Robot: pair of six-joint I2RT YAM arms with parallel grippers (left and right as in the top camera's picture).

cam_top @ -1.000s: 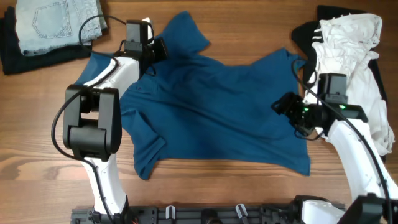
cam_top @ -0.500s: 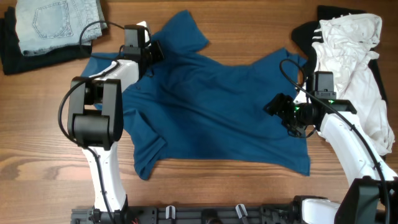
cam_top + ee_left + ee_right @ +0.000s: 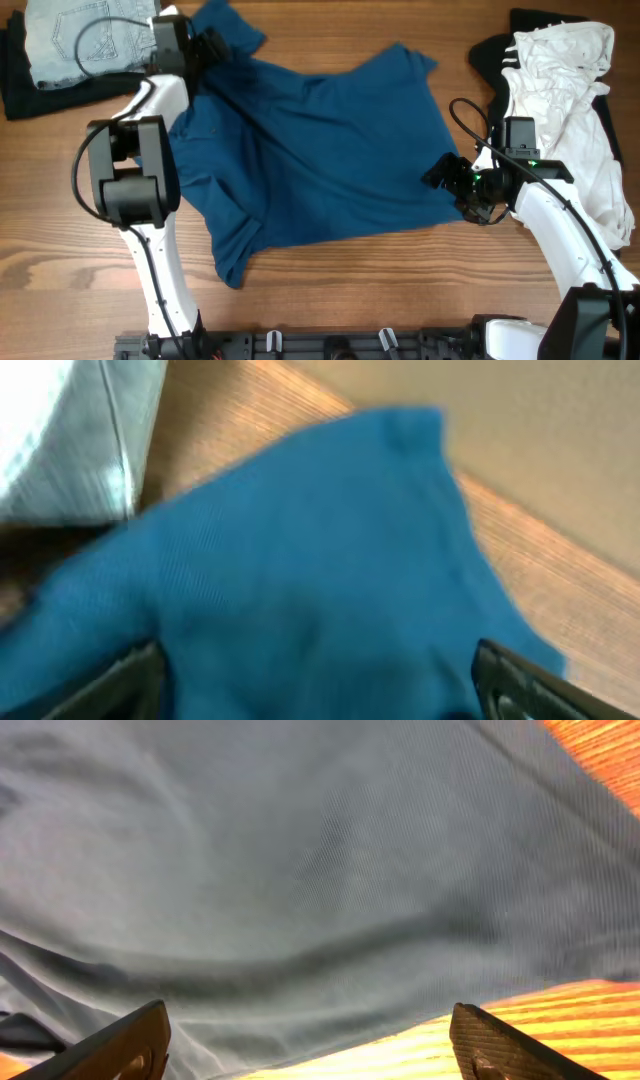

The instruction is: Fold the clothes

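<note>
T-shirt [image 3: 320, 150]: spread mid-table, collar-to-hem axis roughly 9 to 3 o'clock
left gripper [image 3: 207, 44]: fingers apart, over sleeve [image 3: 228, 25] at 11 o'clock corner
right gripper [image 3: 436, 174]: fingers apart, over hem [image 3: 447, 130], 4 o'clock edge
nearer: likely one end each

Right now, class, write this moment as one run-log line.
T-shirt: spread unfolded on table | left gripper: open over the far edge | right gripper: open at the near-right edge
</note>
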